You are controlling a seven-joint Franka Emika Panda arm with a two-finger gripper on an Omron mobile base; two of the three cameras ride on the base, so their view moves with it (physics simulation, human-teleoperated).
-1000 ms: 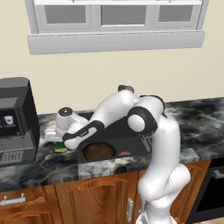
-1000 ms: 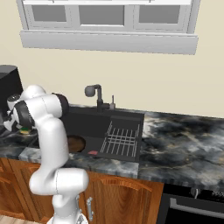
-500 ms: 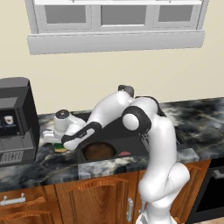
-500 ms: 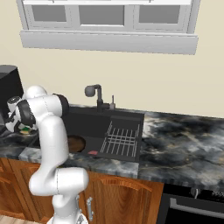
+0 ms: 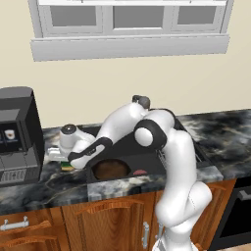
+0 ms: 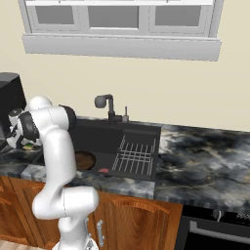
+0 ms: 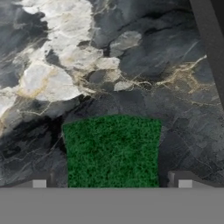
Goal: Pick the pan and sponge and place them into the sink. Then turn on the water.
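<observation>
The gripper hangs over the sponge with its jaws spread wide, one fingertip on each side of the green top and bare marble counter beyond it. The sponge lies on the counter between the coffee machine and the sink; in the left base view the hand hides most of it. The pan sits in the basin beside the red drain, partly covered by the upper arm in the right base view.
</observation>
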